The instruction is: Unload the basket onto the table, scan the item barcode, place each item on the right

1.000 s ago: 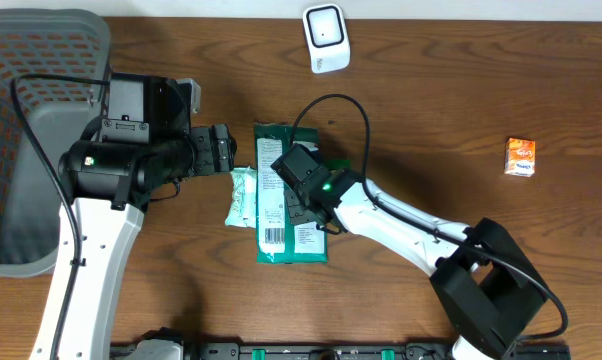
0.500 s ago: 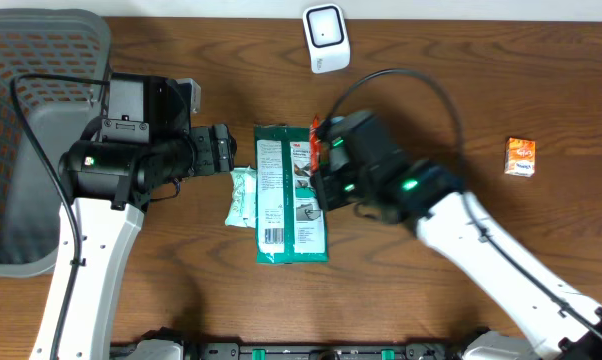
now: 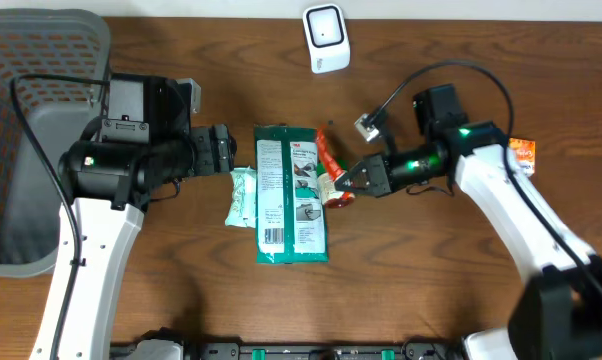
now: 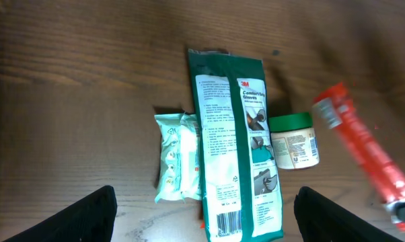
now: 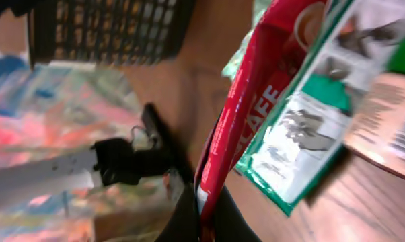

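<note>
My right gripper [image 3: 351, 184] is shut on the lower end of a long red sachet [image 3: 330, 160], held tilted just right of the green 3M pack [image 3: 291, 195]. In the right wrist view the red sachet [image 5: 256, 101] rises from between my black fingers [image 5: 182, 215]. The left wrist view shows the same red sachet [image 4: 360, 154] at the right. The green pack's barcode [image 4: 229, 222] faces up. The white scanner [image 3: 325, 38] stands at the table's far edge. My left gripper [image 3: 227, 150] hangs open left of the pack, and the left gripper [image 4: 201, 225] holds nothing.
A pale green wipes pack [image 3: 243, 195] lies against the 3M pack's left side. A small green-lidded jar [image 4: 293, 140] sits to its right. A grey basket [image 3: 41, 60] fills the far left. An orange box [image 3: 522, 155] lies at the right.
My right arm has swung from over the green pack out to the right, carrying the red sachet with it. The left arm has not moved.
</note>
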